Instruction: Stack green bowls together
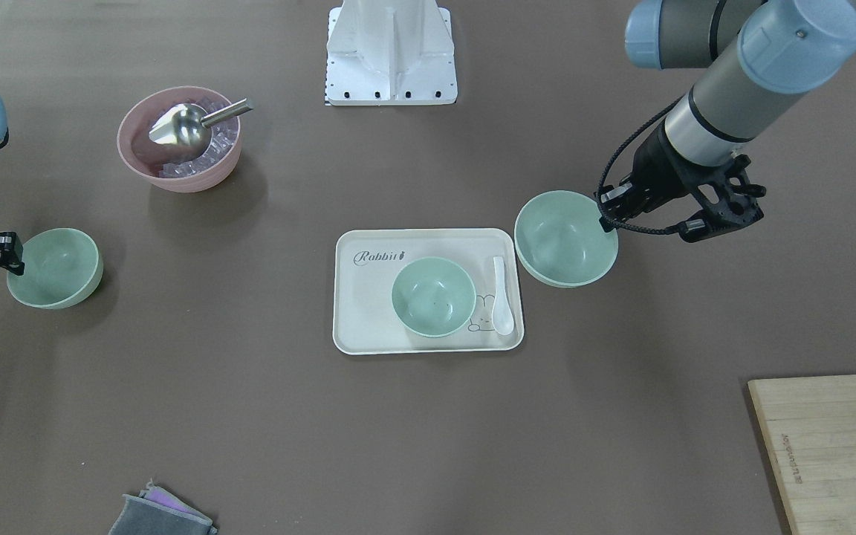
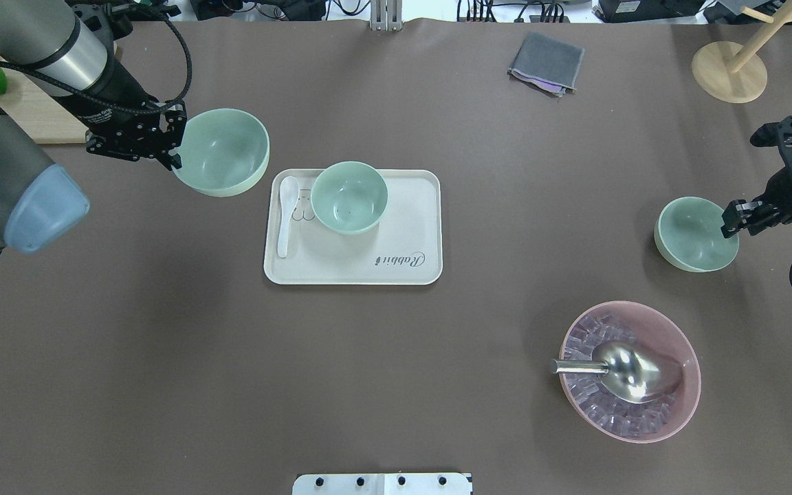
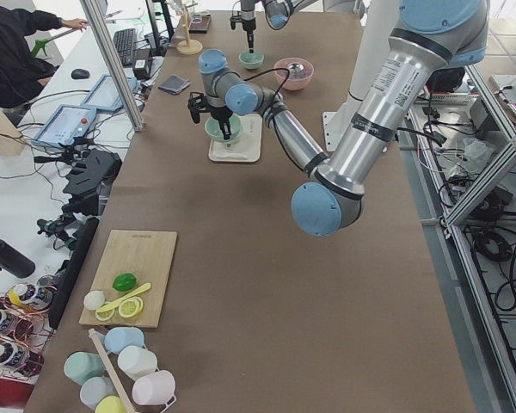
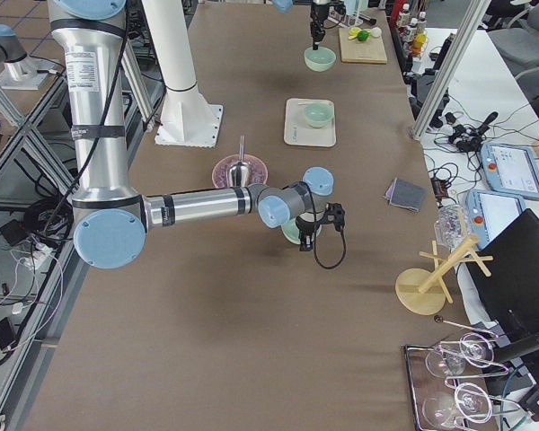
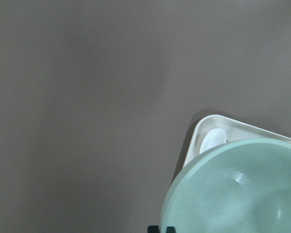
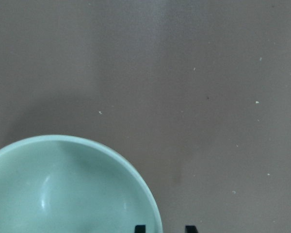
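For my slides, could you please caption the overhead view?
Left hand holds one green bowl beside the tray holding a second bowl; right hand straddles the third bowl's rim.

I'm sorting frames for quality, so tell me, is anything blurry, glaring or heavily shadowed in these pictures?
Front-facing view: sharp, even light, soft shadow beside the pink bowl, glare on the scoop. Overhead view: same glare, otherwise clean. Left wrist view: the left arm's bowl is close and soft-edged, with faint highlights. Right wrist view: the right arm's bowl likewise soft, specks on the table crisp.
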`<state>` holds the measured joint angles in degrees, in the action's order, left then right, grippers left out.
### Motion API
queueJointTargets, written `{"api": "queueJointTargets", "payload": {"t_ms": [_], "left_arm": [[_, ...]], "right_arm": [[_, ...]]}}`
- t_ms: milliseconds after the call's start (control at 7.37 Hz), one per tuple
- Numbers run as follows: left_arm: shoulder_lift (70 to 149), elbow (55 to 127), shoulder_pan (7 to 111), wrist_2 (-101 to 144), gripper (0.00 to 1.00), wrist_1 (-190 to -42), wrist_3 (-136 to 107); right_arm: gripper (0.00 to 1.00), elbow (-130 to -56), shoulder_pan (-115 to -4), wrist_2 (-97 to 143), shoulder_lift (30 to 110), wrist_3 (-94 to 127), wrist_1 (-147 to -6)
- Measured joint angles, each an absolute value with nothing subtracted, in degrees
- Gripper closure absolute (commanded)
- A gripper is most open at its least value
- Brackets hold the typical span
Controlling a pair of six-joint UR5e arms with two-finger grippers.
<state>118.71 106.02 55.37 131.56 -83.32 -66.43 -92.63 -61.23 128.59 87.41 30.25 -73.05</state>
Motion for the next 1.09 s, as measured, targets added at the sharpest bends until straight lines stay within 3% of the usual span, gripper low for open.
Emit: {"api": "queueJointTargets", "payload": {"t_ms": [136, 543, 1085], "left_arm": [[118.7, 106.0, 55.4, 131.6, 1.00, -83.3, -66.4], [118.5, 106.0, 55.4, 131.5, 1.00, -83.3, -66.3], [118.7, 105.9, 55.3, 131.5, 1.00, -83.3, -66.3]], "right_arm": [[0.65, -92.6, -61.0, 128.5, 87.4, 30.3, -73.0], [1.00, -92.8, -60.4, 128.5, 87.4, 30.4, -73.0], [1.00, -94.5, -60.8, 130.1, 87.3, 30.4, -73.5]]}}
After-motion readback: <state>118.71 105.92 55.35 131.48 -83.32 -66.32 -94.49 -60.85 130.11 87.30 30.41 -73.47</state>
